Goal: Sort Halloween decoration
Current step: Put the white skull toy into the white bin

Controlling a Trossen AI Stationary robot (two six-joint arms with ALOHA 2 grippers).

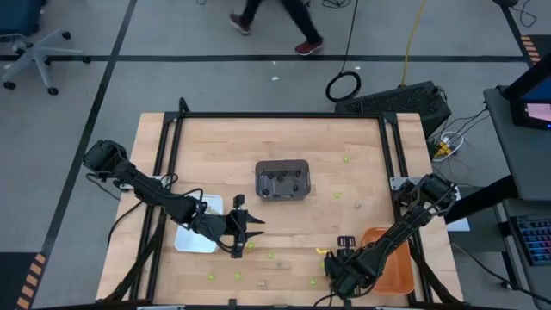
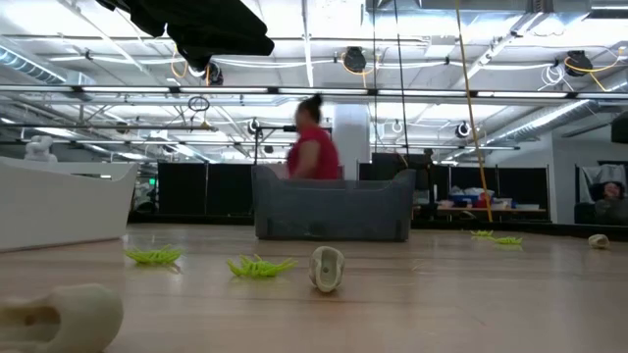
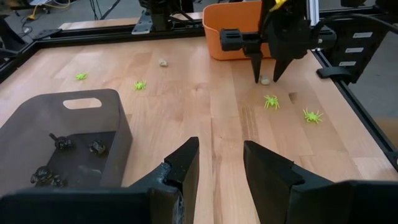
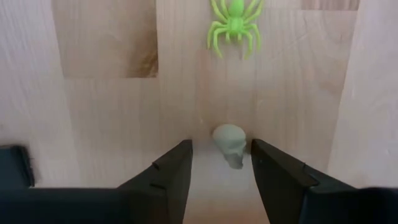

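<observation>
Pale tan skull-shaped trinket (image 4: 230, 143) lies on the wood table (image 4: 99, 124) between the right gripper's (image 4: 221, 171) parted fingers, untouched, long axis along them; lime-green plastic spider (image 4: 234, 25) just beyond. Left gripper (image 3: 221, 168) apart, empty.

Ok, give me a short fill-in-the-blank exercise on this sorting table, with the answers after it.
1. The right gripper points down with its open fingers either side of a pale tan ____-shaped trinket.
2. Just beyond that trinket lies a lime-green plastic ____.
3. The small dark brown-black trinkets lie inside the ____ rectangular tray.
4. The left gripper hovers open and holds ____.

Answers: skull; spider; dark grey; nothing
</observation>
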